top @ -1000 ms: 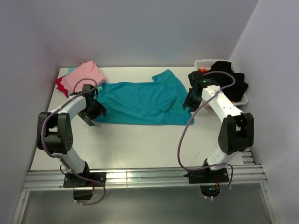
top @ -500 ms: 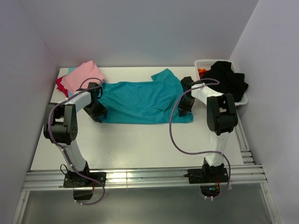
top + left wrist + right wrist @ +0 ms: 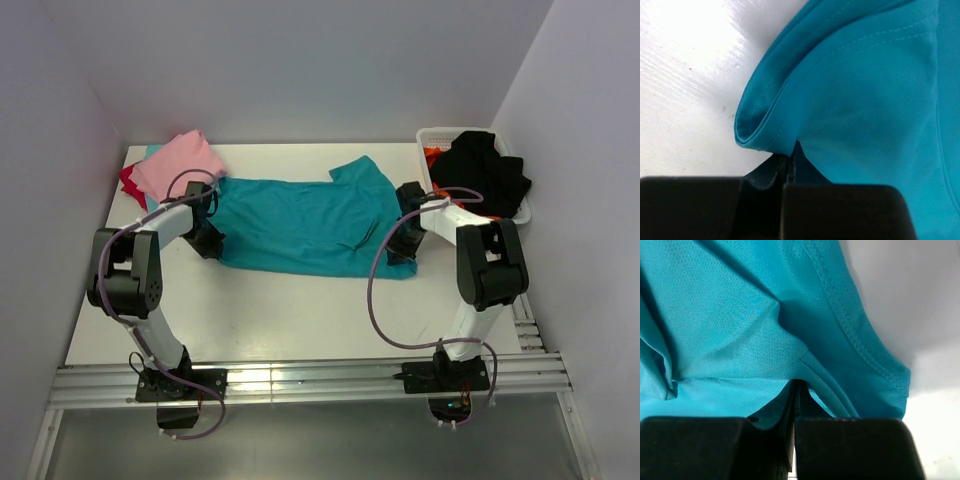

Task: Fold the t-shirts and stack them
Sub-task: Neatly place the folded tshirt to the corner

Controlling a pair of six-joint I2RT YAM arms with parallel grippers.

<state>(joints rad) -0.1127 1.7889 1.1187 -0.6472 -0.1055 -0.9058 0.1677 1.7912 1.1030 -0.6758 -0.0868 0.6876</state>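
Note:
The teal t-shirt (image 3: 300, 220) lies spread across the middle of the white table (image 3: 300, 310). At its left edge, low on the table, my left gripper (image 3: 207, 238) is shut on it. The left wrist view shows the jaws (image 3: 788, 159) pinching a folded hem of the teal t-shirt (image 3: 865, 100). My right gripper (image 3: 400, 246) is shut on the shirt's near right corner. In the right wrist view, its jaws (image 3: 796, 386) clamp a ridge of the teal mesh cloth (image 3: 730, 315). A pink t-shirt (image 3: 180, 160) lies on a red one (image 3: 129, 181) at the back left.
A white mesh basket (image 3: 436, 134) stands at the back right, holding black cloth (image 3: 488, 170) and a bit of orange-red cloth (image 3: 432, 154). A lighter teal edge (image 3: 151, 151) peeks from under the pink pile. Walls close in on three sides.
Both arms have reached out low over the table. The left gripper has closed on the shirt's left edge, and the right has shifted to its near right corner. The cloth has shifted slightly.

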